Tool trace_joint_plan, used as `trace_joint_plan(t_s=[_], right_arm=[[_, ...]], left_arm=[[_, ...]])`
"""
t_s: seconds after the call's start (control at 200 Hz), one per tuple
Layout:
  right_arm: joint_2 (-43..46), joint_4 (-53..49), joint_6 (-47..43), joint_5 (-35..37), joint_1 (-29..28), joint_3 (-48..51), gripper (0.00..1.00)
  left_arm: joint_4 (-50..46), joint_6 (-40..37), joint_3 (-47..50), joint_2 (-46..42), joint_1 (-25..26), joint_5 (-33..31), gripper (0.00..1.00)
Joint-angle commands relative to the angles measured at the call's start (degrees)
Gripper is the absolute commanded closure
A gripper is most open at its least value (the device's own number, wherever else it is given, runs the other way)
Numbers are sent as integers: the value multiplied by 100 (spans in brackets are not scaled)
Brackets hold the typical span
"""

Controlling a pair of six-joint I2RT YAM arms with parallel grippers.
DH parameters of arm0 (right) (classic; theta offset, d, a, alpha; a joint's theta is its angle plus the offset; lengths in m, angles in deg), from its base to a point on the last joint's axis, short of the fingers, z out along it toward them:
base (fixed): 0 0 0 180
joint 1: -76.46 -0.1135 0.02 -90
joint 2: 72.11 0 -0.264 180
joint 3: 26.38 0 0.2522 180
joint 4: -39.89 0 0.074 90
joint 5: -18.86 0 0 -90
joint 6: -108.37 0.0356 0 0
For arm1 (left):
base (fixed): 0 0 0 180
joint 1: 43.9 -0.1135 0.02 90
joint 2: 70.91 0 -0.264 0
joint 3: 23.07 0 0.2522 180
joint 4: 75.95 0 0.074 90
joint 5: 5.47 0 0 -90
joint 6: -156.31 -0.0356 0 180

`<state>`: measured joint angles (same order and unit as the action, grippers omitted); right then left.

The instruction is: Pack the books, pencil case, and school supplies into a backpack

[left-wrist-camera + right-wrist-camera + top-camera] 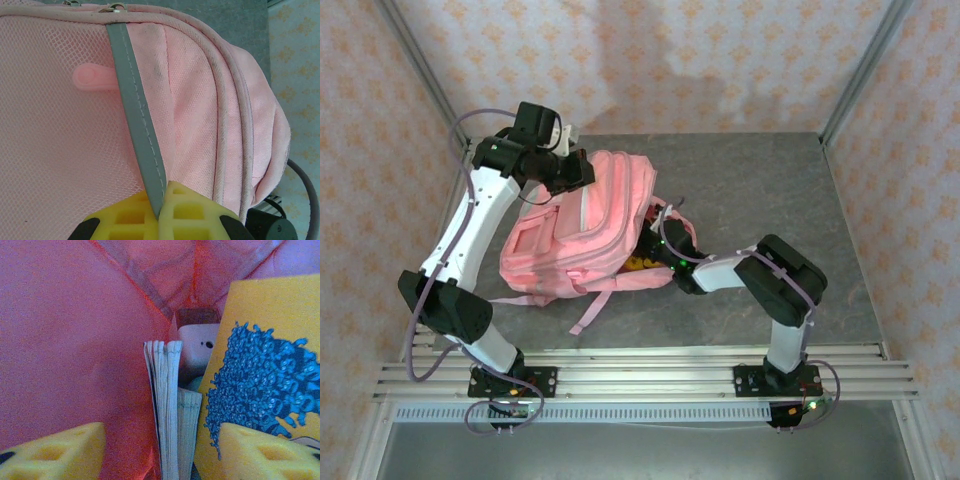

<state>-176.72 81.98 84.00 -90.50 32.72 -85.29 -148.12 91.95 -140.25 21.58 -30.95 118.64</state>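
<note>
Top view: backpack (582, 225) lies mid-table. I see the left gripper (572, 170) at its far end and the right gripper (665, 243) in its mouth.
Left wrist: clenched on the backpack's grey strip (137, 105).
Right wrist: jaws apart, holding nothing. Page edges (165, 405) between them, yellow book (265, 315) to the right.

backpack (580, 225): pink, fine mesh weave, grey stitched strip (142, 135) | book (270, 365): yellow cover, blue curly cartoon print | tabletop (750, 190): mottled grey | walls (720, 60): pale pink, orange floral repeat | left claw (161, 202), right claw (162, 447): yellow fingers | arms (470, 225): white and black
</note>
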Motion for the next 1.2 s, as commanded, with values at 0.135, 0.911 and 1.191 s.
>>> trace_joint_plan(t_s=[0.135,0.911,1.191], right_arm=[[463,200,123,-173,319,249,57],[4077,-4935,-2276,1352,1359,390,46],[4570,-6940,-3249,1834,1425,-236,42]], left_arm=[[714,19,-87,-440,-144,87,100],[924,58,479,-86,196,3,100],[1019,-117,706,508,1214,-375,100]])
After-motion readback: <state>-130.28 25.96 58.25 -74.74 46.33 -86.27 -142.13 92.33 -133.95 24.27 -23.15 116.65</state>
